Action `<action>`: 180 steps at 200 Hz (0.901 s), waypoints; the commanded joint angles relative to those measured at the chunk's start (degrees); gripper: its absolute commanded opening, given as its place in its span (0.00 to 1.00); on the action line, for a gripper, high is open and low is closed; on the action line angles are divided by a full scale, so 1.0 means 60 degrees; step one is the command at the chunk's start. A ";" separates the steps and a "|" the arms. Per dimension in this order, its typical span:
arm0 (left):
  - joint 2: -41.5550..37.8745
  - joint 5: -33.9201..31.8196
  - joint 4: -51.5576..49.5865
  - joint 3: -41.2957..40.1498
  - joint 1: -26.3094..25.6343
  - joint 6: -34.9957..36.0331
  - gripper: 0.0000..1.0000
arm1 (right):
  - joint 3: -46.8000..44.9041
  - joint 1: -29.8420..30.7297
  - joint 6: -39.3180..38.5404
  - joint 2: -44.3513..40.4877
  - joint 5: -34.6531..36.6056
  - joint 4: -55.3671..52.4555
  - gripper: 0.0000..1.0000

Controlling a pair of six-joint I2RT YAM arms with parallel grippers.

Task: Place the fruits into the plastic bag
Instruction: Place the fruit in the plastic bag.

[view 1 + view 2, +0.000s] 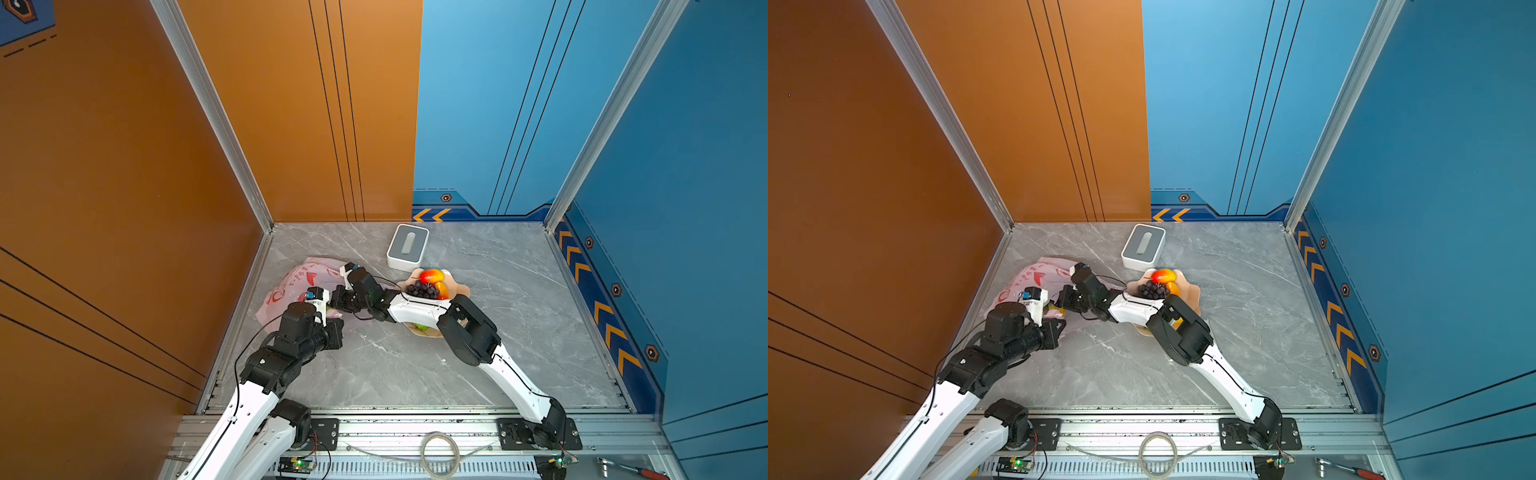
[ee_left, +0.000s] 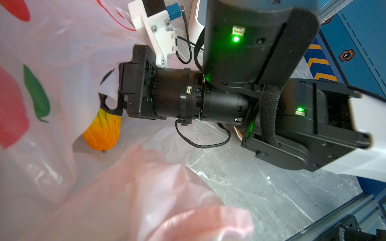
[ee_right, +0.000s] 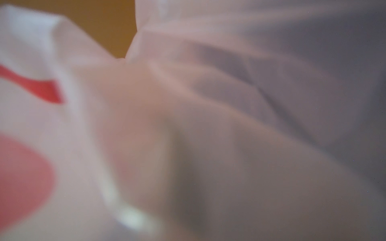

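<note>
**Fruit in the bag.** Your right gripper point(image 2: 105, 91) reaches leftward into the mouth of the plastic bag point(image 1: 291, 278), jaws parted and grasping nothing. The yellow fruit point(image 2: 102, 133) lies inside the bag on its lower film. It sits right at the tip of one finger point(image 2: 110, 107) and outside the gap between the jaws; whether fruit and finger touch cannot be told.

Your left gripper point(image 1: 332, 320) is clenched at the bag's near edge, where pink film bunches close before its camera. Its fingers are hidden, so what they pinch cannot be told.

The bag lies at the left of the marble table point(image 1: 519, 311). To the bag's right, partly under your right arm, the plate point(image 1: 462, 290) holds the grape bunch point(image 1: 422, 289), the mango point(image 1: 431, 275), an orange fruit point(image 1: 442, 291) and a lime-green one point(image 1: 422, 327). The white-and-grey box point(image 1: 407, 247) stands just beyond the plate.
</note>
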 commanded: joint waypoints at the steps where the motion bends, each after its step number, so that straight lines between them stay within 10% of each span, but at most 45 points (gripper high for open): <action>1: -0.0055 -0.0193 -0.0213 0.0089 -0.0096 0.0013 0.00 | -0.0227 0.0022 -0.0669 -0.0901 -0.0104 -0.0651 0.63; 180: 0.0179 -0.0574 -0.0418 0.0161 -0.0304 0.0012 0.00 | -0.1454 -0.0115 -0.3667 -0.4513 0.2746 -0.6790 0.70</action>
